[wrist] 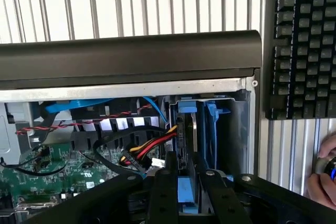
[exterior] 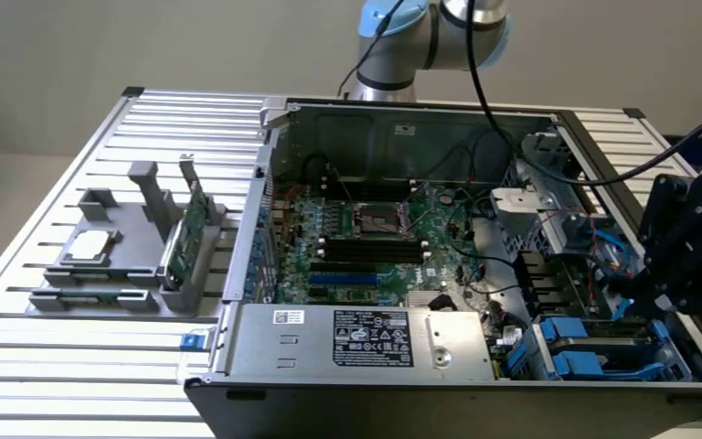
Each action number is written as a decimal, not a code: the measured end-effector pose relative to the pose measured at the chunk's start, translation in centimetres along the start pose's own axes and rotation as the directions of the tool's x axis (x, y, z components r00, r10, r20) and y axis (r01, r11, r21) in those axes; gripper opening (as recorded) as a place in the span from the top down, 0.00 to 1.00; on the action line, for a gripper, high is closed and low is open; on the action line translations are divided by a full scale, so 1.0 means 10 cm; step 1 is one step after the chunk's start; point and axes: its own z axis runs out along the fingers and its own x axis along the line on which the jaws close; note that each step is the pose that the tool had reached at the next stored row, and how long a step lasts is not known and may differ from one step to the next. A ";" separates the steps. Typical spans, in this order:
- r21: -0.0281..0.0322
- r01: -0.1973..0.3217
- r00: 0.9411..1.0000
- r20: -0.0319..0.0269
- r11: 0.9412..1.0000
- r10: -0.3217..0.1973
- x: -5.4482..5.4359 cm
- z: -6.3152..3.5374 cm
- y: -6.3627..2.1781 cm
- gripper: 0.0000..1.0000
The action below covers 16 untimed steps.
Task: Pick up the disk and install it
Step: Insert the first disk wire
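Note:
The disk (wrist: 187,129) stands on edge in a drive bay at the corner of the open computer case (wrist: 131,59), its blue carrier (wrist: 187,190) facing the wrist camera. My gripper (wrist: 186,162) sits right over it, open, with one black finger (wrist: 167,182) on each side of the carrier's blue edge and a narrow gap showing. In the exterior view, my gripper (exterior: 634,302) hangs over the drive bays at the case's right side.
Red, yellow and black cables (wrist: 149,148) run beside the bay. A keyboard (wrist: 304,45) lies outside the case, and a person's hand (wrist: 325,179) is near it. More blue carriers (exterior: 595,352) fill the front bays. A grey fixture (exterior: 120,265) holds a chip and green card.

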 end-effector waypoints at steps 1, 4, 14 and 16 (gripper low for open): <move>0.001 0.000 1.000 0.000 1.000 0.000 0.00 -0.030 -0.002 0.76; 0.004 0.000 1.000 0.000 1.000 0.000 0.00 -0.063 -0.014 0.76; 0.011 -0.001 1.000 0.001 1.000 0.000 -0.01 -0.032 -0.350 0.76; 0.012 0.000 1.000 0.001 1.000 0.000 -0.01 -0.032 -0.350 0.76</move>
